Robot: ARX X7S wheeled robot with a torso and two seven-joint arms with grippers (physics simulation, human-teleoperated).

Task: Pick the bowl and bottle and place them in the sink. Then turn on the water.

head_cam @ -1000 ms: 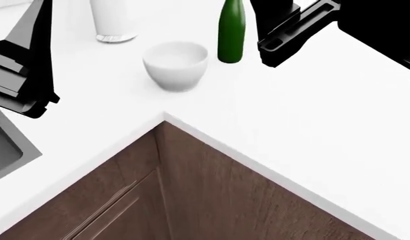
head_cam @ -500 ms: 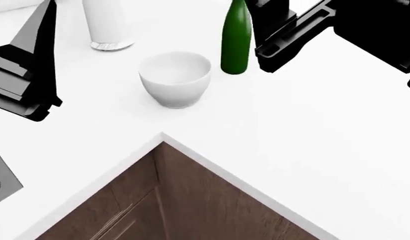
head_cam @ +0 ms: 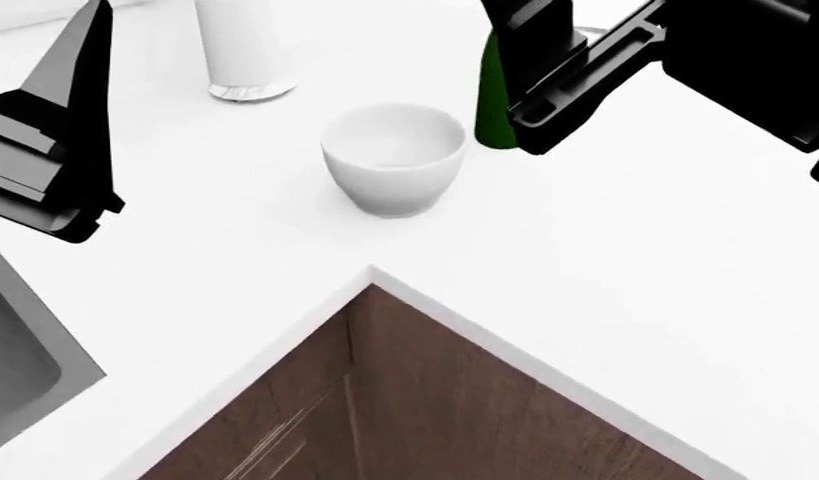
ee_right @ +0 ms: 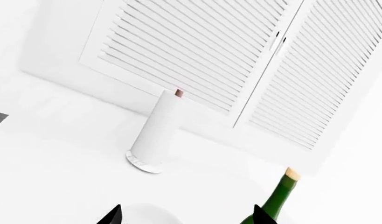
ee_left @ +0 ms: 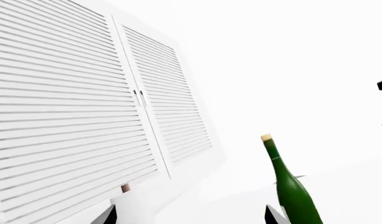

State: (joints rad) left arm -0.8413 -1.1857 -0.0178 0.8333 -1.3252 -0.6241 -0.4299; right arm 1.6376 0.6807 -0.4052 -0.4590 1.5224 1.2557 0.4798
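Observation:
The white bowl (head_cam: 393,155) stands upright on the white counter (head_cam: 623,260) near its inner corner. Just behind it is the green bottle (head_cam: 491,112), upright and mostly hidden in the head view by my right gripper (head_cam: 549,85), which hovers well short of it. In the right wrist view that gripper (ee_right: 187,216) is open, with the bowl's rim (ee_right: 147,215) and the corked bottle (ee_right: 274,201) beyond its tips. My left gripper (ee_left: 189,218) is open and empty, held up at the left, with the bottle (ee_left: 295,193) off to one side. A corner of the sink (head_cam: 16,360) shows at lower left. No water shows.
A tall white cylinder (head_cam: 242,45) with a silvery base stands behind the bowl on the left. Louvred white cabinet doors (ee_right: 240,60) rise behind the counter. Brown cabinet fronts (head_cam: 423,410) fill the corner below the counter edge.
The head view has shifted: bowl, bottle and cylinder now sit further right and more of the sink shows. The right gripper now covers most of the bottle.

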